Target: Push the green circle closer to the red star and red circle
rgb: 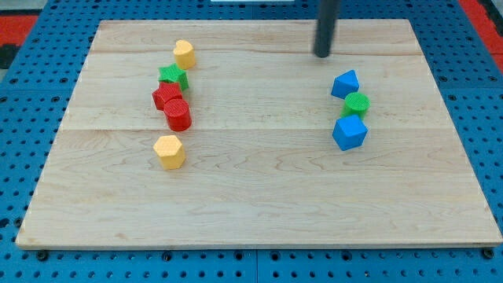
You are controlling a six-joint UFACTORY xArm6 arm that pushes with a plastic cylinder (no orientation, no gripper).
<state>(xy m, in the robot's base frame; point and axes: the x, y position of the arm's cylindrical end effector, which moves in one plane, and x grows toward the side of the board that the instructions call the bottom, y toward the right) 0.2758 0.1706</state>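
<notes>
the pale wooden board (259, 196) lies on a blue perforated table (23, 94). my tip (323, 55), the lower end of the straight dark rod, stands near the view's top, a little right of the middle. there are no jaws on this rod, so it has hold of nothing; the tip touches no block.

the small green circle block (357, 103) is on the view's right side, below and to the right of my tip, apart from it. it sits between two blue blocks: a blue angular block (345, 83) just above it and a bigger blue cube-like block (350, 132) just below it. all three seem to touch or nearly touch each other.

the red star block (166, 96) and the red circle block (178, 115) are on the view's left side, well apart from the green circle. they are pressed together, the circle lower and slightly to the right. a green star block (174, 76) rests against the top of the red star, and a yellow heart block (185, 53) is just above that one. a yellow hexagon-like block (169, 151) lies below the red circle, with a small gap.
</notes>
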